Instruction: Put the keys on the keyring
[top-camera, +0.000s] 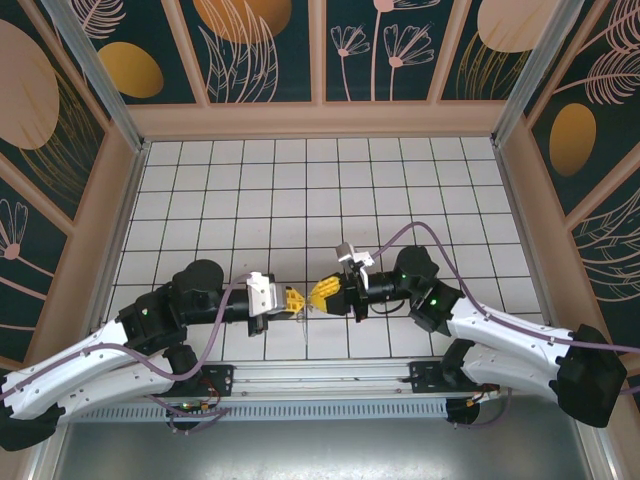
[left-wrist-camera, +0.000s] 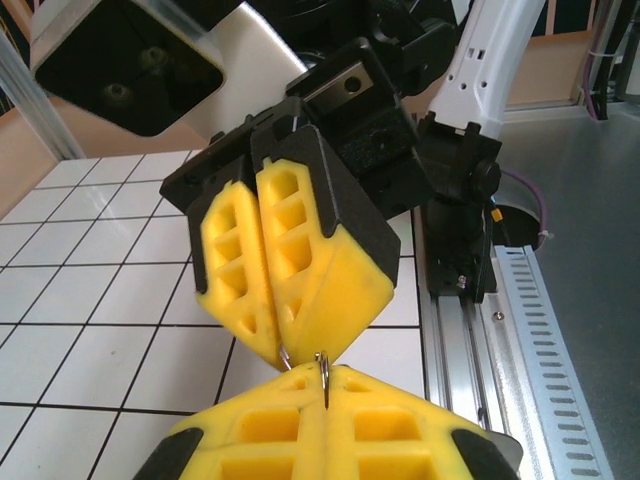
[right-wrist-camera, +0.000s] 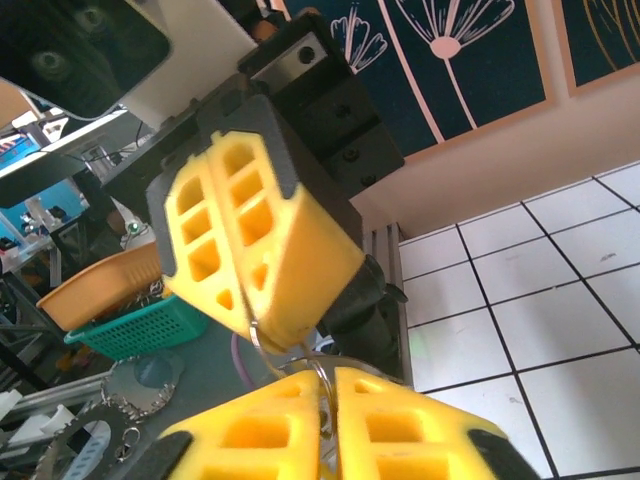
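My left gripper (top-camera: 298, 303) and right gripper (top-camera: 315, 300) meet tip to tip above the tabletop (top-camera: 300, 180). Only the left is closed on the thin keyring (left-wrist-camera: 323, 372); the right is opening.

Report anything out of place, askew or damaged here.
Nothing stands out. The left end effector and the right end effector meet tip to tip above the tiled table, the left shut on a thin wire keyring, the right opening. Nothing looks spilled or broken.

Left arm (top-camera: 100, 360): stretched in toward the middle
Right arm (top-camera: 510, 345): same, from the other side
Left gripper (top-camera: 299, 302): pinched tight
Right gripper (top-camera: 316, 297): slightly open and opening, tip to tip with it
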